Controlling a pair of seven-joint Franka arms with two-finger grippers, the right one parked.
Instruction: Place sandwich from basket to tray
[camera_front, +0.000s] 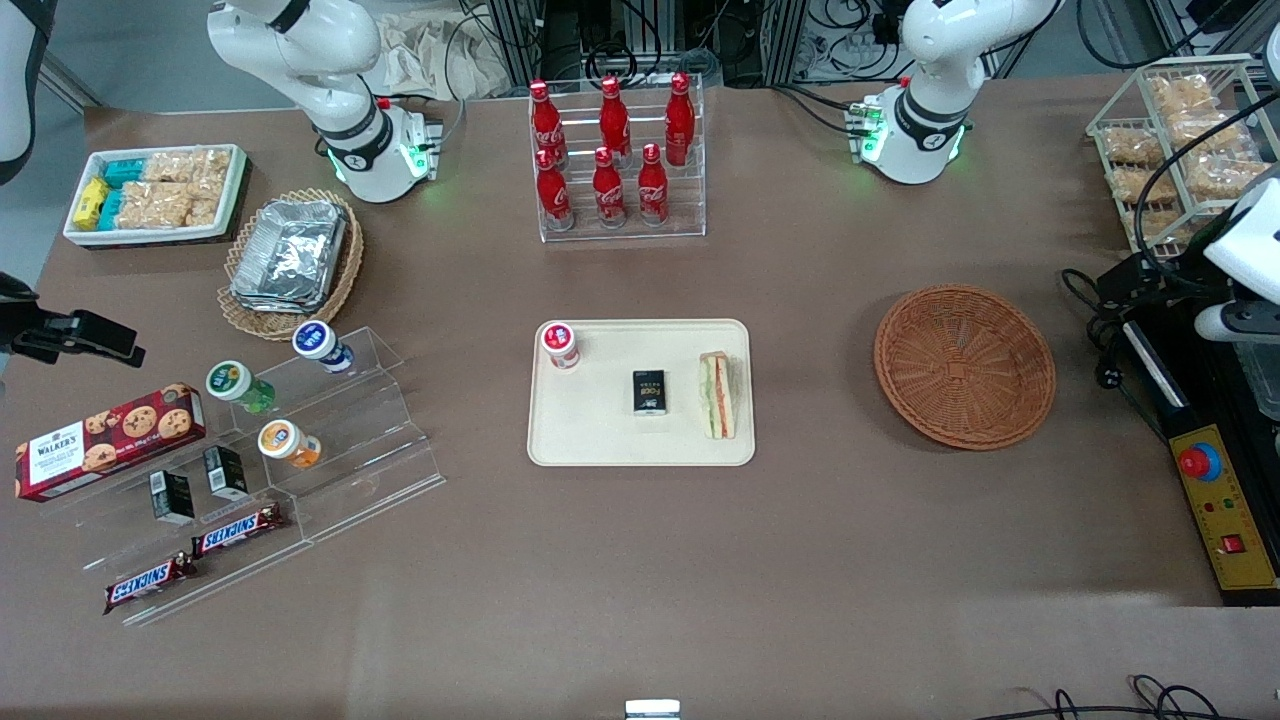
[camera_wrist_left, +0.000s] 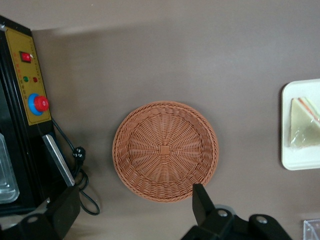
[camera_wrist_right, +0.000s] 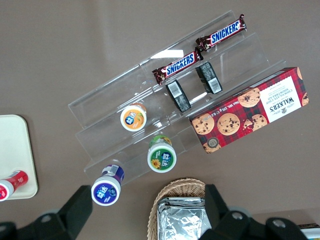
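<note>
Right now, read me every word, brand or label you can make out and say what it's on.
"SNICKERS": two bars on the acrylic stand.
"WALKER'S": red cookie box.
Coca-Cola script: red bottles, barely legible.
Black box on the tray, cup lids, control panel: unreadable.
End effector, open, hangs above the basket; the sandwich carries no text.

tray (camera_wrist_left: 300, 162) cut off by frame edge

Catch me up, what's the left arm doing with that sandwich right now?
The move looks done. The sandwich lies on the tray, beside a small black box and a red-capped bottle. The basket holds nothing. The left arm's gripper hangs open above the table, over the basket's rim at the side toward the working arm's end, gripping nothing.
</note>
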